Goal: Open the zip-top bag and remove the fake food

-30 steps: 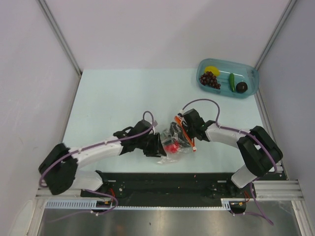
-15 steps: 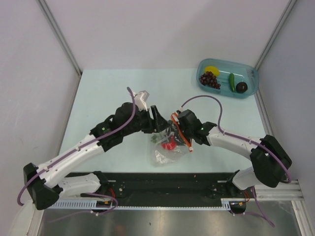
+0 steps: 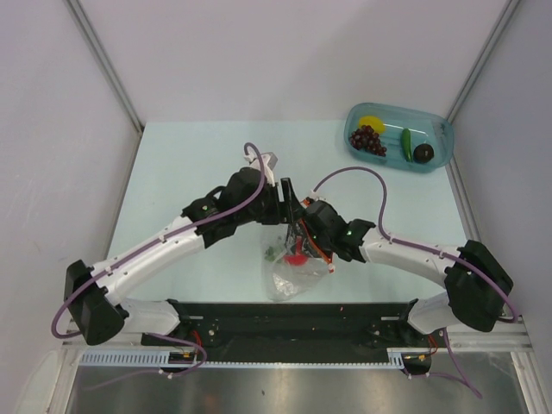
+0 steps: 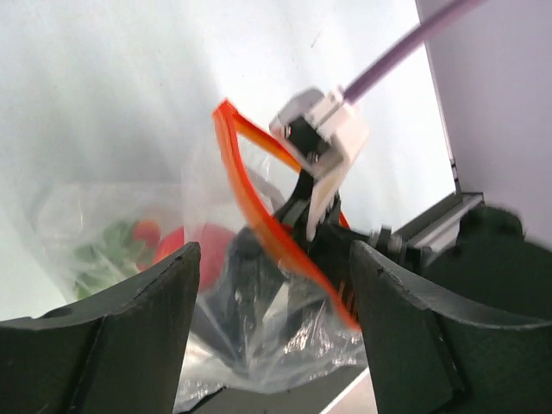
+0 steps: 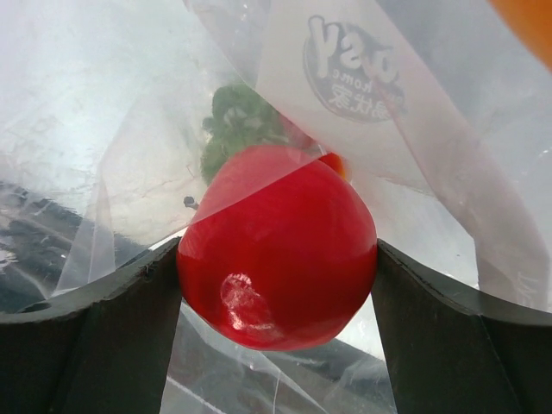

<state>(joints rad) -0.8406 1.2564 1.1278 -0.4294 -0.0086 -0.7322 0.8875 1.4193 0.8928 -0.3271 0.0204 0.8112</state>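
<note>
- A teal translucent tray is sitting at the far right corner of the table, close to the right wall.
- A pale mint tabletop is stretching between the enclosure walls.
- Plain white wall panels are enclosing the table at the back and on both sides.
- A ribbed metal rail is running along the table's near edge.

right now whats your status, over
Left gripper open, off the zip-top bag. Right gripper inside the bag, fingers flanking the red fruit. Bag plastic crowds the fruit.
</note>
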